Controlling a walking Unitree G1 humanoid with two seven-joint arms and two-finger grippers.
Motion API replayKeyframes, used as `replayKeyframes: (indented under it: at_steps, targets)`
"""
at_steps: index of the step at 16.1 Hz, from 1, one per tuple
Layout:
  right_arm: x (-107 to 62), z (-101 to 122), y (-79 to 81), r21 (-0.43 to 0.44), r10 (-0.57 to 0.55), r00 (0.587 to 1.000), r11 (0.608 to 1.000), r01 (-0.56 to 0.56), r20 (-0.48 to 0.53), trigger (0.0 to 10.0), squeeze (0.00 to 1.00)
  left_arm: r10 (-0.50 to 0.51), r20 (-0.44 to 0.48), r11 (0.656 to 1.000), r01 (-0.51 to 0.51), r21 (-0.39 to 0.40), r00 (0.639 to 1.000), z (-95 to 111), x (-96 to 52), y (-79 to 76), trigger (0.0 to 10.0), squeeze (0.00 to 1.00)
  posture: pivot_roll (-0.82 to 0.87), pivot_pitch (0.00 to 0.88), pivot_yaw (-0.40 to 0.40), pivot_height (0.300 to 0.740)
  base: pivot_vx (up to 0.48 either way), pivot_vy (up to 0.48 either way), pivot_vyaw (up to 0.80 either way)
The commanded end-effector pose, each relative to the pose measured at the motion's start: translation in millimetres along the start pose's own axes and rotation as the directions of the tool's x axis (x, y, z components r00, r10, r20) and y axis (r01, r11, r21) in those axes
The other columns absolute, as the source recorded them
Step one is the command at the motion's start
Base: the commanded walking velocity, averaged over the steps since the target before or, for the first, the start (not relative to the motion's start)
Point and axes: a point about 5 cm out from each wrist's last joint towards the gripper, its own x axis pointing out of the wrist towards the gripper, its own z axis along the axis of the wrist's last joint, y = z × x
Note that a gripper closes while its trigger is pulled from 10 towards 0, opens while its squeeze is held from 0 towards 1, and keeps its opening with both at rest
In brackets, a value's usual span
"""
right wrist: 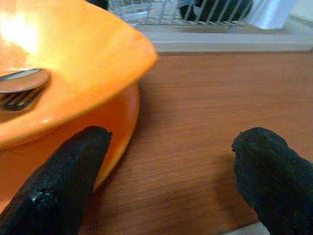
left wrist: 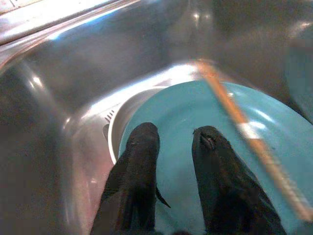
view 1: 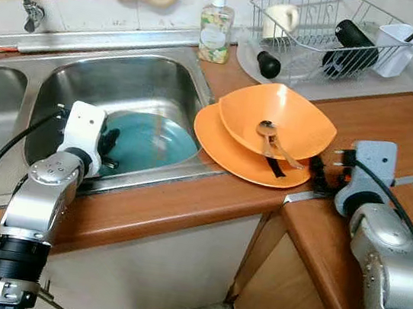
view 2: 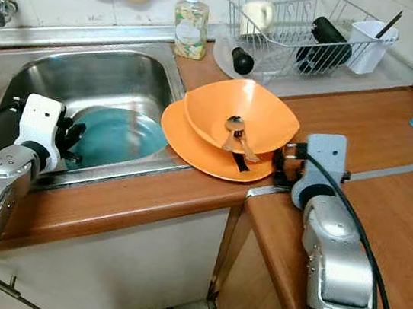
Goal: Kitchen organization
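We have our left hand (left wrist: 168, 147) down in the sink (view 1: 163, 79), its fingers a narrow gap apart and holding nothing, tips over the blue plate (view 1: 151, 139) on the sink floor. A chopstick (left wrist: 244, 137) lies across that plate. Our right hand (right wrist: 171, 166) rests low on the desk (view 1: 395, 123), spread wide and empty, just right of the two stacked orange plates (view 1: 271, 133), which carry a spoon (view 1: 267, 132) and fork. The dish rack (view 1: 331, 34) stands at the far side. We judge this the reach step; next, the left hand must close on the blue plate's rim.

Left tool (left wrist: 173, 142); right tool (right wrist: 171, 171) agape
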Motion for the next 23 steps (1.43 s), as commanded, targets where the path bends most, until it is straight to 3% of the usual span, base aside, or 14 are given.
replayKeyframes:
  at_steps: [1, 4, 5, 6, 9, 12, 15, 19, 23]
  targets:
    - [0.3, 1.5, -0.2, 0.036, -0.008, 1.0, 0.999, 0.008, -0.003, 10.0, 0.0, 0.013, 0.03, 1.0, -0.013, 0.008, 0.999, 9.0, 1.5, 4.4, 10.0, 1.0, -0.05, 0.0, 0.085, 0.74, 0.0, 0.0, 0.0]
    - [-0.5, 4.6, -9.6, 0.055, -0.048, 0.999, 0.997, 0.048, -0.001, 10.0, 0.0, -0.03, 0.107, 0.999, 0.031, -0.006, 0.994, 22.7, -0.2, -0.2, 10.0, 1.0, -0.04, 0.0, 0.078, 0.74, 0.0, 0.0, 0.0]
    - [-2.3, 5.0, -15.2, 0.052, -0.065, 0.998, 0.997, 0.065, 0.0, 10.0, 0.0, -0.12, 0.126, 0.993, 0.119, 0.017, 0.985, 26.5, -3.2, -9.2, 10.0, 0.17, -0.04, 0.0, 0.078, 0.74, 0.0, 0.0, 0.0]
    - [-3.4, 3.7, -17.2, 0.036, -0.063, 0.998, 0.997, 0.064, -0.008, 10.0, 0.0, -0.166, 0.136, 0.986, 0.163, 0.038, 0.977, 28.0, -5.3, -14.1, 10.0, 0.0, -0.04, 0.0, 0.077, 0.74, 0.0, 0.0, 0.0]
    - [-8.3, -2.0, -20.1, -0.065, -0.061, 0.996, 0.996, 0.057, -0.068, 10.0, 0.0, -0.289, 0.147, 0.956, 0.279, 0.086, 0.946, 29.6, -11.1, -28.3, 10.0, 0.0, -0.05, 0.0, 0.078, 0.74, 0.0, 0.0, 0.0]
    - [-9.4, -8.9, -5.8, -0.106, -0.004, 0.993, 0.994, -0.008, -0.116, 10.0, 0.0, -0.386, 0.091, 0.918, 0.371, 0.141, 0.918, 27.3, -14.7, -39.3, 10.0, 0.0, -0.05, 0.0, 0.076, 0.74, 0.0, 0.0, 0.0]
    - [-8.9, -10.7, 2.0, -0.099, 0.018, 0.991, 0.995, -0.031, -0.13, 10.0, 0.0, -0.412, 0.076, 0.905, 0.398, 0.15, 0.908, 25.8, -15.0, -44.9, 10.0, 0.0, -0.04, 0.0, 0.075, 0.74, 0.0, 0.0, 0.0]
    - [-3.9, -13.8, 22.9, -0.063, 0.052, 0.987, 0.996, -0.063, -0.153, 10.0, 0.0, -0.481, 0.048, 0.87, 0.469, 0.155, 0.876, 23.8, -8.1, -73.3, 10.0, 0.0, -0.04, 0.0, 0.077, 0.74, 0.0, 0.0, 0.0]
    - [1.5, -9.7, 34.5, -0.025, 0.029, 0.99, 0.999, -0.033, -0.136, 10.0, 0.0, -0.46, 0.043, 0.881, 0.45, 0.146, 0.887, 20.1, -0.2, -86.1, 10.0, 0.0, -0.04, 0.0, 0.081, 0.74, 0.0, 0.0, 0.0]
